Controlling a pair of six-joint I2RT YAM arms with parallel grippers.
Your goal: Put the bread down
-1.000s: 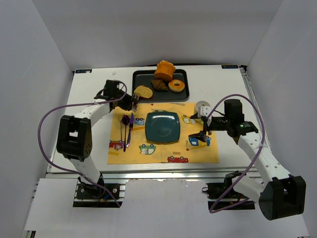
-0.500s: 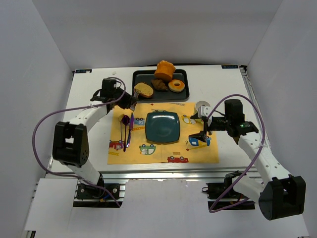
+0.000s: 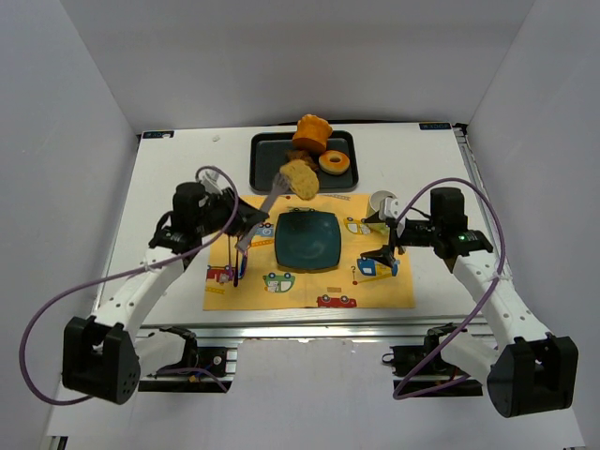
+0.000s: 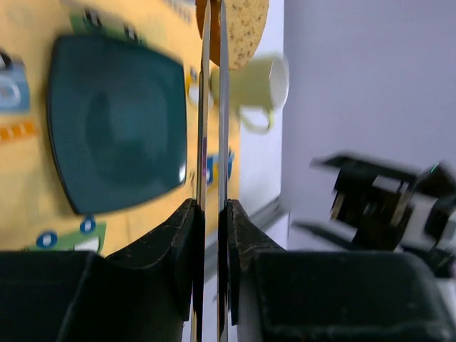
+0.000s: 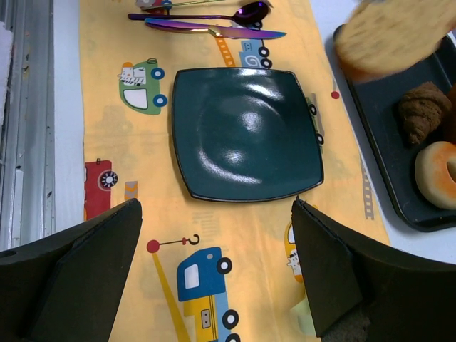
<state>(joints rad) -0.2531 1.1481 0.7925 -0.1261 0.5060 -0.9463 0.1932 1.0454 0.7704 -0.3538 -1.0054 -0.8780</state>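
We see the left gripper (image 4: 211, 214) closed tight on a pair of thin metal tongs (image 4: 211, 107), its jaws pressed against the two blades. The tongs in turn pinch the flat golden-tan slice of bread with the darker crust (image 3: 301, 178). The slice hangs in the air. In the top view it sits over the lower edge of the black rectangular tray (image 3: 267, 150), just above the square teal plate (image 3: 307, 240) in the frame.

We judge that the tool gives reach and keeps the fingers off the food. We also judge that the slice is carried high so it clears the plate's rim before it goes down.

The right gripper (image 5: 215, 214) is spread wide and holds nothing. It hovers at the right side of the yellow placemat printed with vehicles (image 5: 100, 135), apparently parked out of the way.

Several things escape us:
- In the left wrist view the bread is cut off by the top edge, so the tips of the tongs and their bite on it are out of frame.
- In the right wrist view the bread is a blurred patch in the upper right corner.
- We cannot tell how high it hangs above the table.
- The pale mug (image 4: 263, 82) behind the blades is soft and partly covered by them.
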